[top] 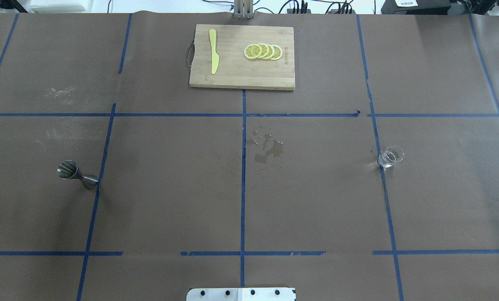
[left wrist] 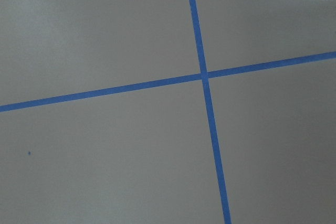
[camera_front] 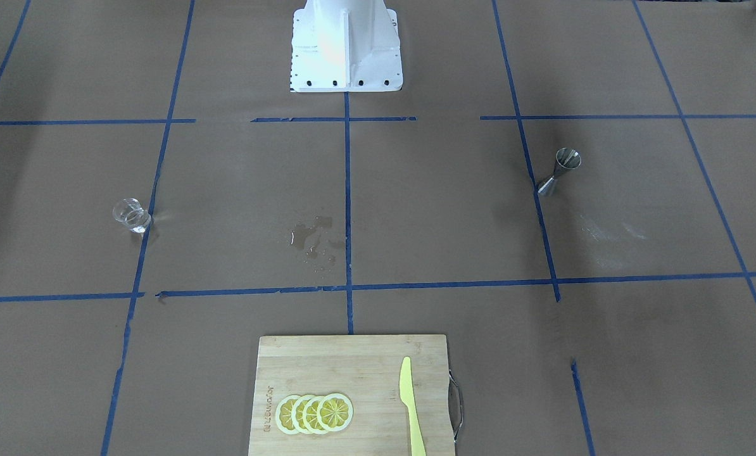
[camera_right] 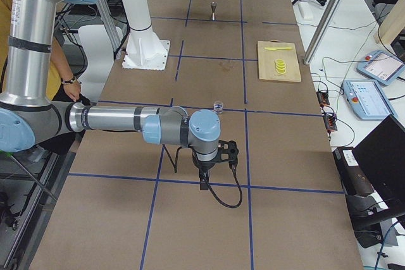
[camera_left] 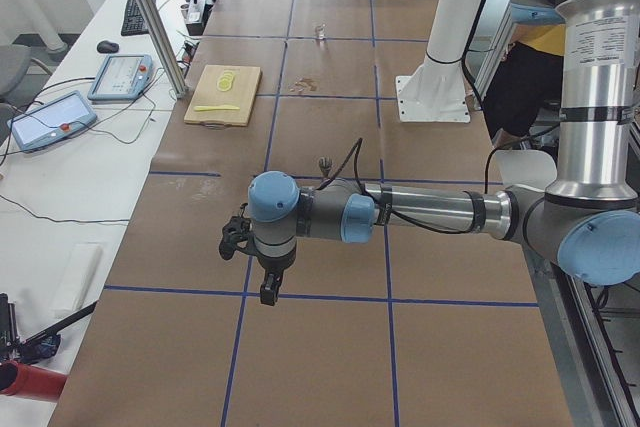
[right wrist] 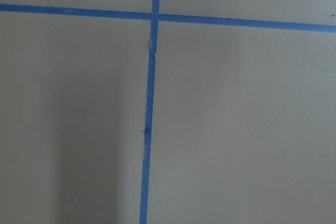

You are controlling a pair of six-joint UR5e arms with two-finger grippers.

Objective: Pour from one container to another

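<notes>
The small clear glass tumbler (top: 390, 156) stands upright on the brown paper at the table's right side, also seen in the front view (camera_front: 132, 215) and beside the near arm in the right view (camera_right: 218, 105). The steel hourglass jigger (top: 77, 174) stands upright on the left side (camera_front: 560, 171), just behind the left arm (camera_left: 324, 163). My left gripper (camera_left: 268, 292) hangs over the table's left end, well short of the jigger. My right gripper (camera_right: 203, 181) hangs over the right end, apart from the glass. Whether either is open, I cannot tell. Both wrist views hold only paper and blue tape.
A wooden cutting board (top: 232, 79) with lemon slices (top: 263, 52) and a yellow knife (top: 213, 51) lies at the far middle. A wet spill (top: 269, 150) marks the centre. The white robot base (camera_front: 346, 69) stands at the near edge. Blue tape grids the paper.
</notes>
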